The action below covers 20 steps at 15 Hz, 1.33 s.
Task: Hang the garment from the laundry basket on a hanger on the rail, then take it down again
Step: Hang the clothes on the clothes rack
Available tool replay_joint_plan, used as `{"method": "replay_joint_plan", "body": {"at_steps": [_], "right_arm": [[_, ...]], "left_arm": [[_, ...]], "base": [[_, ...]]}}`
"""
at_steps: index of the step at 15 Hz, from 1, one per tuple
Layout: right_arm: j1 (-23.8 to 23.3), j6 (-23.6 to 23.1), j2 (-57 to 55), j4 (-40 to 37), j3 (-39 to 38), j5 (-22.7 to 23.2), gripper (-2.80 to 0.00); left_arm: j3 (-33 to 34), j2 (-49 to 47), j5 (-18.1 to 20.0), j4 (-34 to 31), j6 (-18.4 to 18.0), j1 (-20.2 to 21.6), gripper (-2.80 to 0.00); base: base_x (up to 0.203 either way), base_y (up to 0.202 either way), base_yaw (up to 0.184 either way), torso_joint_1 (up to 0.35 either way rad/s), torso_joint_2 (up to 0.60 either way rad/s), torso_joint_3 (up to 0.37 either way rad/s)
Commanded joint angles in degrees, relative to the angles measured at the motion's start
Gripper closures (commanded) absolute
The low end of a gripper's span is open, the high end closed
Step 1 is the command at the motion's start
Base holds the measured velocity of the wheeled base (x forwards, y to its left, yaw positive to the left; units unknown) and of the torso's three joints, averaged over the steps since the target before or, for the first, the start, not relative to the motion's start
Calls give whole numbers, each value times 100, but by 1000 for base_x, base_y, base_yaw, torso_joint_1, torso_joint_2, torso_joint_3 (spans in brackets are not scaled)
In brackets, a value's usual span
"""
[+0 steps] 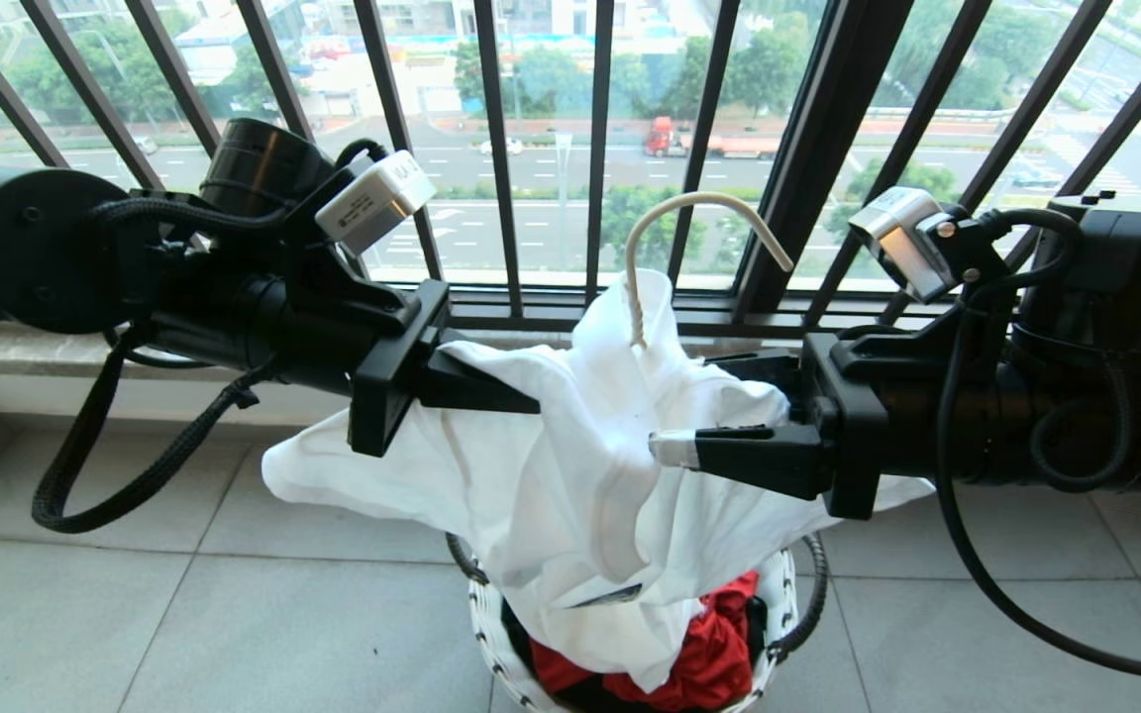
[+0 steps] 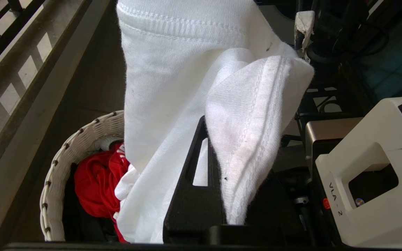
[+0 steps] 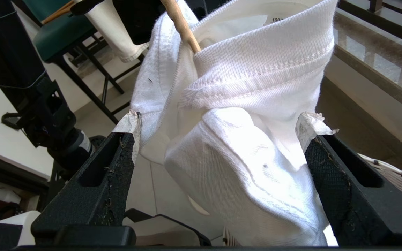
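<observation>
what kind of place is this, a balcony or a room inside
Probably an enclosed high-rise balcony used for laundry: a black window railing looks down on a street, the floor is pale tile, and a white T-shirt on a hanger is held above a laundry basket.

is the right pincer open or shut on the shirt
Open: the right pincer has its fingers spread either side of the white T-shirt, not pinching it.

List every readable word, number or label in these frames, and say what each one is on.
"VLA - 2": on the white housing in the left wrist view.
"180", cut off: on the neck label of the white T-shirt.
Print on the white wrist module: too small to read.
</observation>
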<state>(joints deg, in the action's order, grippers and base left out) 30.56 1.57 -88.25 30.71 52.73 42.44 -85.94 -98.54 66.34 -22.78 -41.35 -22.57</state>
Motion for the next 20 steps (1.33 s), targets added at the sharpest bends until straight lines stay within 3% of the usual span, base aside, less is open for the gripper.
{"method": "replay_joint_plan", "body": {"at_steps": [1,3,6,10,13,17,20], "right_arm": [[2,1,-148,23,53,-61,-280],[7,-18,-183,12,46,-192,-280],[9,-95,-313,-21,221,-433,-280],[11,-95,-361,-30,429,-797,-280],[11,-126,-253,-12,432,-887,-280],[11,-298,7,-35,390,-908,-280],[9,-295,457,-594,331,-972,-280]], "left_arm": [[338,45,54,380,-6,40,0],[674,101,66,878,42,77,0],[814,27,799,1058,352,369,0],[1093,-36,1065,1444,369,578,0],[1467,-43,1131,1874,381,816,0],[1563,1,1415,1987,382,1175,0],[1597,24,1417,1983,382,1344,0]], "base": [[0,0,0,0,0,0],[0,0,0,0,0,0],[0,0,0,0,0,0],[0,0,0,0,0,0],[0,0,0,0,0,0],[0,0,0,0,0,0],[0,0,0,0,0,0]]}}
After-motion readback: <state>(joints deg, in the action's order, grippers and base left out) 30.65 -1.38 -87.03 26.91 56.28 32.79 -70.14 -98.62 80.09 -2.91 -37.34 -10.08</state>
